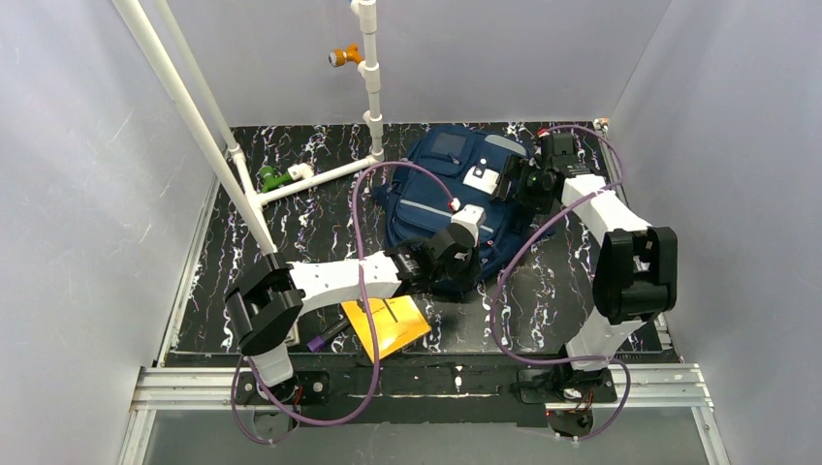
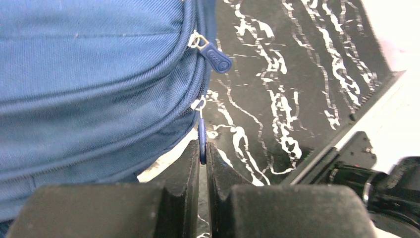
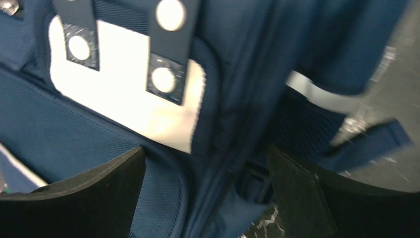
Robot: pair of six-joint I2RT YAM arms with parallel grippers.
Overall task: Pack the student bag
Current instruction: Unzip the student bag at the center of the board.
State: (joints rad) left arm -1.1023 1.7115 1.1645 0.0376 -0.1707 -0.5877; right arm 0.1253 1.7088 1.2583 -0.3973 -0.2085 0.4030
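Left end effector point(image 2: 203, 151) clamped shut on lower zip pull point(image 2: 201, 131) at near corner of bag point(image 1: 441, 184). Bag lies flat, far centre-right on bench point(image 1: 291, 223). Right end effector point(image 3: 204, 153) part-closed on a bunched fold of bag's right side, holding it. Risk: thin pull slips out.

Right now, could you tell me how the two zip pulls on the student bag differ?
The upper zip pull lies free, tilted, showing its broad face; the lower zip pull hangs straight, edge-on, pinched in the left gripper. Both are navy blue with silver links, on the student bag.
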